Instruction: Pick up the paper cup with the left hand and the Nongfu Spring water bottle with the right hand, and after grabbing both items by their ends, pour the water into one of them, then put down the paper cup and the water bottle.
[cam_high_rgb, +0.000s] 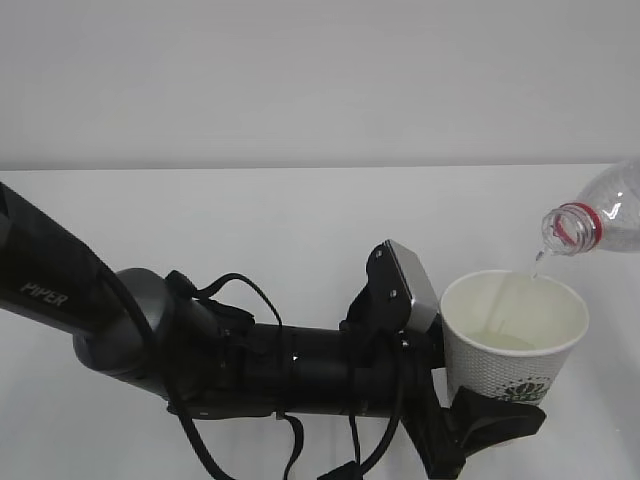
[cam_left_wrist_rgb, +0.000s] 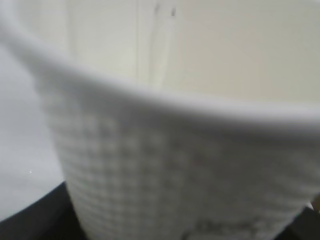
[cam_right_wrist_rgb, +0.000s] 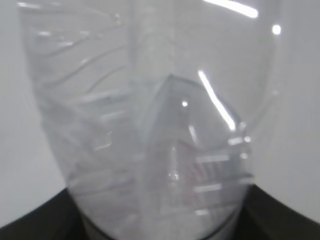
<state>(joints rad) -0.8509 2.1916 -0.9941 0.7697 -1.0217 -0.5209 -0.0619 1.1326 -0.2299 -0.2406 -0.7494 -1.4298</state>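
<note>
The white paper cup (cam_high_rgb: 515, 345) is upright at the lower right, and my left gripper (cam_high_rgb: 503, 410) is shut on its base. A little water (cam_high_rgb: 505, 341) lies in the bottom of the cup. The Nongfu Spring water bottle (cam_high_rgb: 605, 215) is tilted at the right edge, its open mouth with the red neck ring just above the cup's far rim. A thin stream (cam_high_rgb: 539, 262) falls from it into the cup. In the left wrist view the cup (cam_left_wrist_rgb: 175, 165) fills the frame, blurred. In the right wrist view the clear bottle (cam_right_wrist_rgb: 150, 115) fills the frame, with my right gripper (cam_right_wrist_rgb: 158, 233) shut on its lower end.
The black left arm (cam_high_rgb: 60, 285), marked PIPER and hung with loose cables, lies across the lower left of the white table (cam_high_rgb: 250, 220). A plain white wall stands behind. The right arm is outside the exterior view.
</note>
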